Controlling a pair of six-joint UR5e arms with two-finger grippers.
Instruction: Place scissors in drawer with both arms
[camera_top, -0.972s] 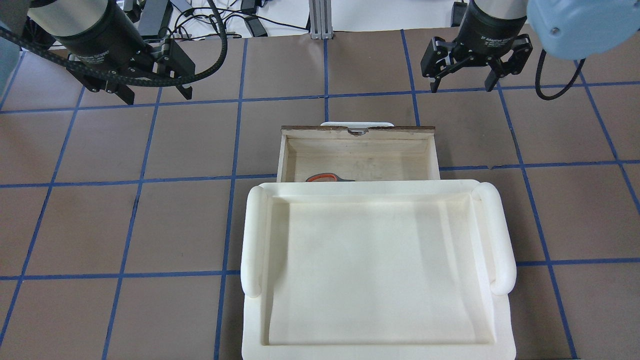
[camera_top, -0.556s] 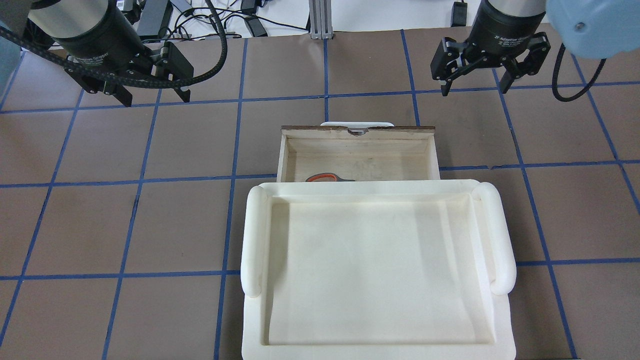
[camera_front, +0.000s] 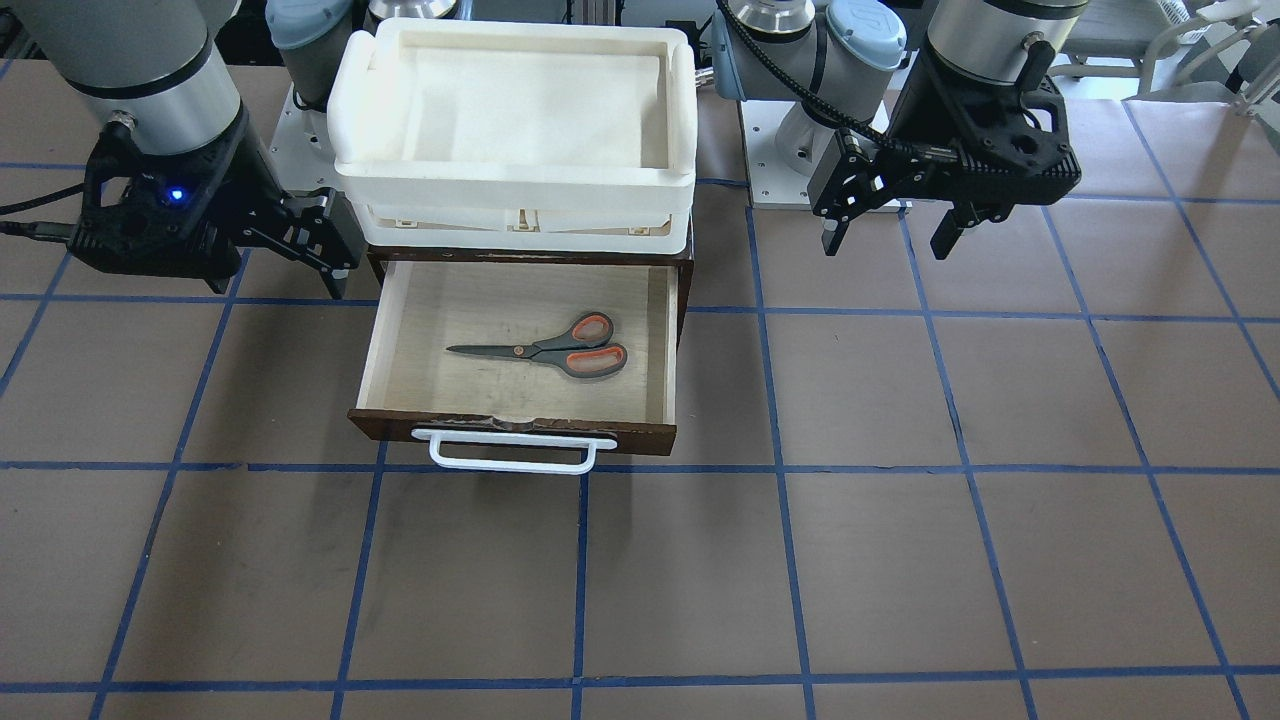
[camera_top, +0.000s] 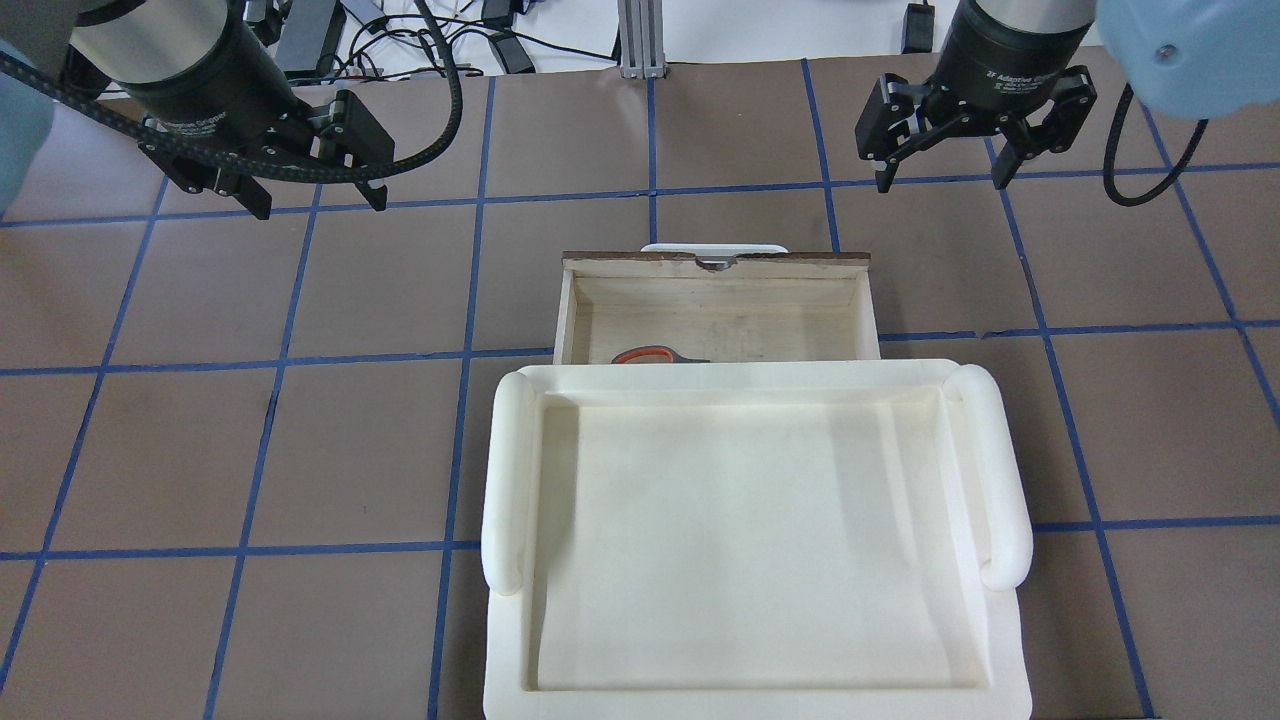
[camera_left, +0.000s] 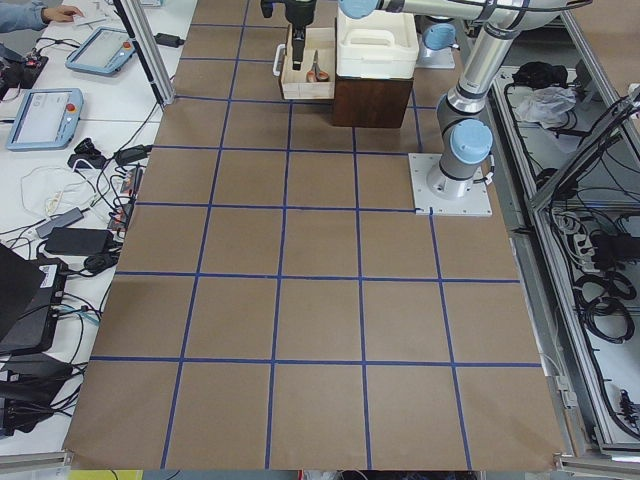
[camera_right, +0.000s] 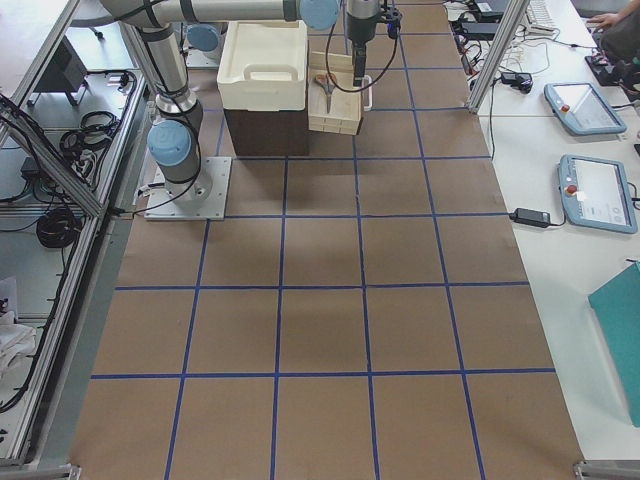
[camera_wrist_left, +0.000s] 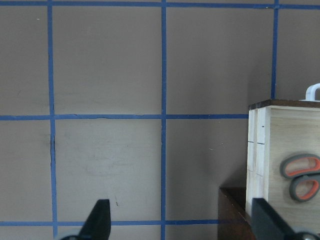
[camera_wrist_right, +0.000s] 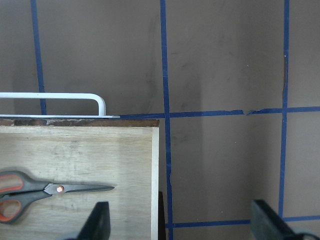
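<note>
The scissors (camera_front: 550, 352) lie flat on the floor of the open drawer (camera_front: 520, 428), blades pointing to the robot's right. From overhead only an orange loop of the scissors (camera_top: 648, 355) shows in the drawer (camera_top: 715, 262), past the foam tray's edge. My left gripper (camera_top: 320, 200) is open and empty, hovering above the table to the drawer's left; it also shows in the front-facing view (camera_front: 885, 247). My right gripper (camera_top: 942, 182) is open and empty, hovering to the drawer's right. The left wrist view shows the scissors' handles (camera_wrist_left: 300, 175), the right wrist view the blades and part of the handles.
A white foam tray (camera_top: 505, 470) sits on top of the dark cabinet that holds the drawer. The drawer's white bar handle (camera_front: 510, 452) faces away from the robot. Brown table with blue tape grid lies all around; cables lie past the far edge.
The right gripper has shifted a little to the right and the left gripper has hardly moved. Both stay open. The scissors and drawer have not moved.
</note>
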